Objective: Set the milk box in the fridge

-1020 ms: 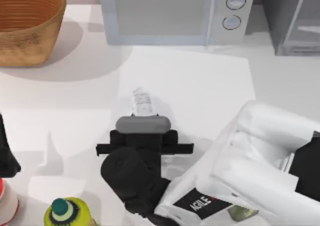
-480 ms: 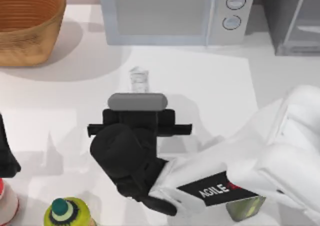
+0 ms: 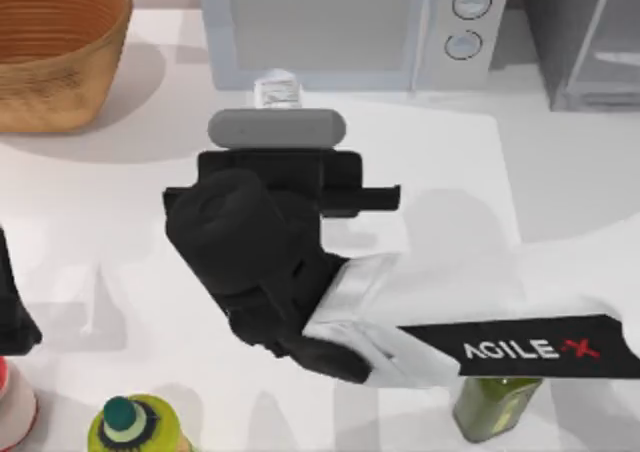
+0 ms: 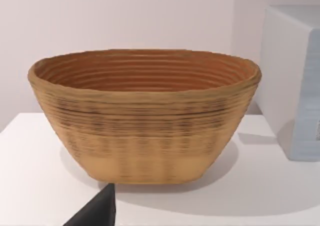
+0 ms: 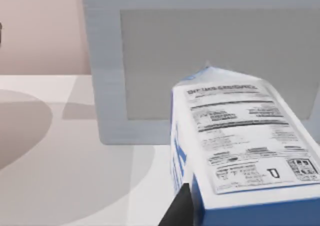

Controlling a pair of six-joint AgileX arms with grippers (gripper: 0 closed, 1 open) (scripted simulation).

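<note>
Milk box [image 3: 277, 90] just beside microwave [image 3: 330, 27]

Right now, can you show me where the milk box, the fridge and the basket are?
milk box [image 5: 235, 131], right wrist view, printed label panel.
fridge [image 3: 590, 42], top view, door panel.
basket [image 4: 142, 121], left wrist view, woven outer wall.
</note>
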